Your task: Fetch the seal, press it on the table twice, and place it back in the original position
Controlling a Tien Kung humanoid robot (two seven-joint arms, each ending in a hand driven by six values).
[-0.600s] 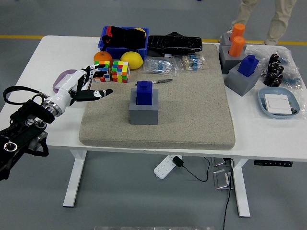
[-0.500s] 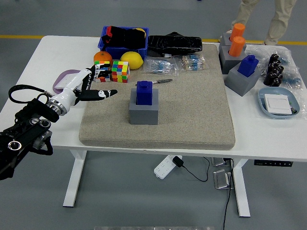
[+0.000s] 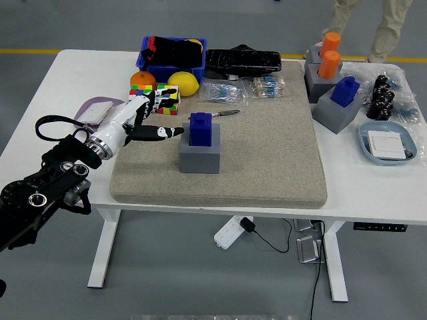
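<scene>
A blue seal [image 3: 200,129] stands upright in a grey block holder [image 3: 200,155] near the middle of the beige felt mat [image 3: 267,160]. My left hand [image 3: 148,121] reaches in from the left, fingers spread and holding nothing, its thumb tip just left of the seal. The hand sits above the mat's left edge, in front of the colourful cubes. A second blue seal [image 3: 345,91] rests in another grey holder [image 3: 339,111] at the right. My right arm is out of sight.
Behind the hand lie two puzzle cubes [image 3: 167,99], an orange [image 3: 142,79], a lemon [image 3: 183,83] and a blue bin [image 3: 173,57]. Bagged parts [image 3: 223,92], a small pen [image 3: 227,113], orange-topped holders [image 3: 325,63], a blue dish [image 3: 389,145] and a person's legs at the far right.
My left hand has moved right and slightly forward over the mat, from beside the purple plate to close by the seal. Its fingers stay spread.
</scene>
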